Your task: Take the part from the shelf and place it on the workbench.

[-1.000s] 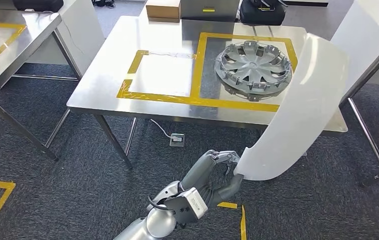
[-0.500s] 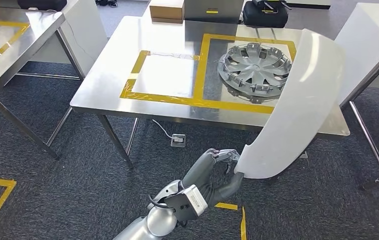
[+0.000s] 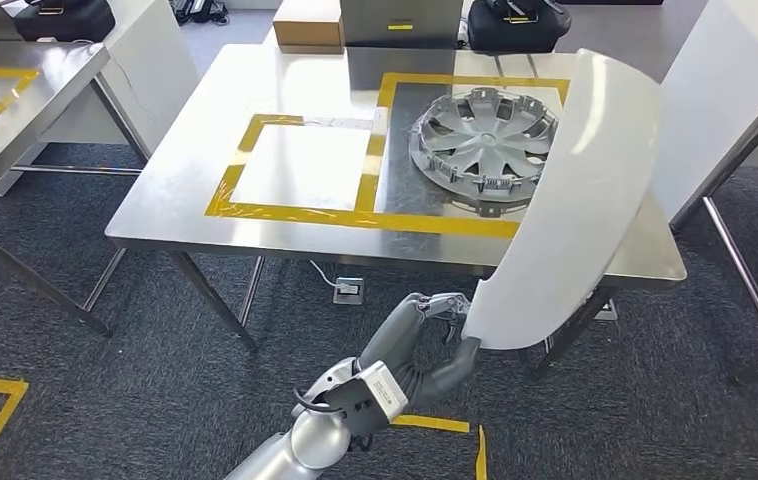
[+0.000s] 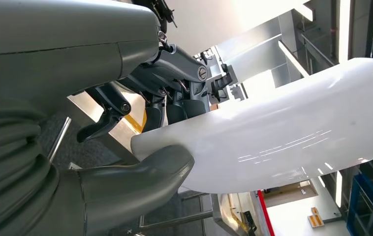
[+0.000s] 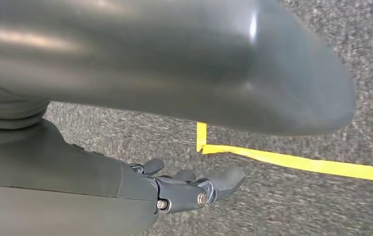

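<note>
The left hand (image 3: 442, 330) pinches the lower end of the long white curved part (image 3: 570, 200), thumb under the edge and dark fingers (image 4: 174, 105) on top of it. The part rises from the hand up over the near right area of the worktop (image 3: 170, 190) and hides some of it, but it does not lie on the worktop. Just beside the part, on the worktop, a silver wheel cover (image 3: 480, 140) lies inside the larger frame of yellow tape (image 3: 355, 218) (part of its rim is covered by the white part). The smaller taped frame is on the other side of the wheel cover. At the far edge of the worktop stand a cardboard box (image 3: 307, 24) and a dark bag (image 3: 515, 22). Another steel table (image 3: 5, 110) stands well apart from the worktop. The right hand (image 5: 194, 189) hangs above grey carpet near a yellow floor line (image 5: 293, 162), fingers loosely apart, holding nothing.
</note>
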Action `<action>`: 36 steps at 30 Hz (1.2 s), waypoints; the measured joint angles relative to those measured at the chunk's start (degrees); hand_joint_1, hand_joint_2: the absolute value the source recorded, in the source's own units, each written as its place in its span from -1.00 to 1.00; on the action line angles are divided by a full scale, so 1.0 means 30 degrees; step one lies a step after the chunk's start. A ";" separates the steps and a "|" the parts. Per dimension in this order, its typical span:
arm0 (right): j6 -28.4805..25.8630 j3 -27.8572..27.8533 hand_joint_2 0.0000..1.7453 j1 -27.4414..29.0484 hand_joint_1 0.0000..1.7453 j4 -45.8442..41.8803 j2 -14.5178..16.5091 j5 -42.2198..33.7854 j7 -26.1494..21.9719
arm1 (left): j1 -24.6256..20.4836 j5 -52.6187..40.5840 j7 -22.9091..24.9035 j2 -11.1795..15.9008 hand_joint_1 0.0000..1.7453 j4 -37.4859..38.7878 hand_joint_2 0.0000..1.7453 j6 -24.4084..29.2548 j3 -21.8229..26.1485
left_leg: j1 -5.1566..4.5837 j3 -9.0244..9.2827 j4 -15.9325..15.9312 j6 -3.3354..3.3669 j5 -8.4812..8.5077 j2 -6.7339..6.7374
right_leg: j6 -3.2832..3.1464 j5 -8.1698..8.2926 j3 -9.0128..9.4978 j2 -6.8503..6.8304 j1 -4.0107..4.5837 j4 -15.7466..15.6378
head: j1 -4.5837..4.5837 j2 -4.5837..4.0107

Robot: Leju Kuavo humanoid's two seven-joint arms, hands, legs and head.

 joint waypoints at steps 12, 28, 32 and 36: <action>0.0049 0.0000 -1.00 -0.0028 -1.00 0.0011 -0.0007 0.0153 0.0060 | 0.0088 0.0024 -0.0025 -0.0022 1.00 0.0015 1.00 0.0036 0.0056 | -0.0452 0.0615 -0.4547 0.1317 0.3524 -0.0132 | 0.0763 -0.1075 0.1397 0.0118 0.0163 0.0779 | 0.0053 0.0002; 0.0046 -0.0007 -1.00 0.0057 -1.00 0.0011 -0.0127 0.0120 0.0057 | 0.0165 -0.0361 -0.0676 0.0025 1.00 -0.0060 1.00 0.1180 0.0260 | -0.0492 0.3199 -0.4926 0.1102 0.1401 -0.0075 | 0.0196 0.1483 -0.1259 -0.0016 0.0380 -0.0263 | 0.0153 -0.0002; 0.0084 -0.0007 -1.00 0.0013 -1.00 0.0011 -0.0126 0.0151 0.0062 | 0.0151 -0.1426 -0.0703 0.0036 1.00 -0.0066 1.00 0.2313 0.0544 | -0.0494 0.3452 -0.5236 0.1085 0.1367 -0.0055 | 0.0077 0.1301 -0.1158 0.0001 0.0389 -0.0265 | 0.0118 -0.0002; 0.0273 -0.0007 -1.00 0.0015 -1.00 0.0011 -0.0126 0.0182 -0.0103 | -0.0411 -0.3281 -0.0588 0.0036 1.00 0.0424 1.00 0.4221 0.1058 | -0.0477 0.3511 -0.5337 0.0877 0.1340 -0.0053 | 0.0043 0.1249 -0.1128 -0.0007 0.0410 -0.0262 | 0.0122 -0.0002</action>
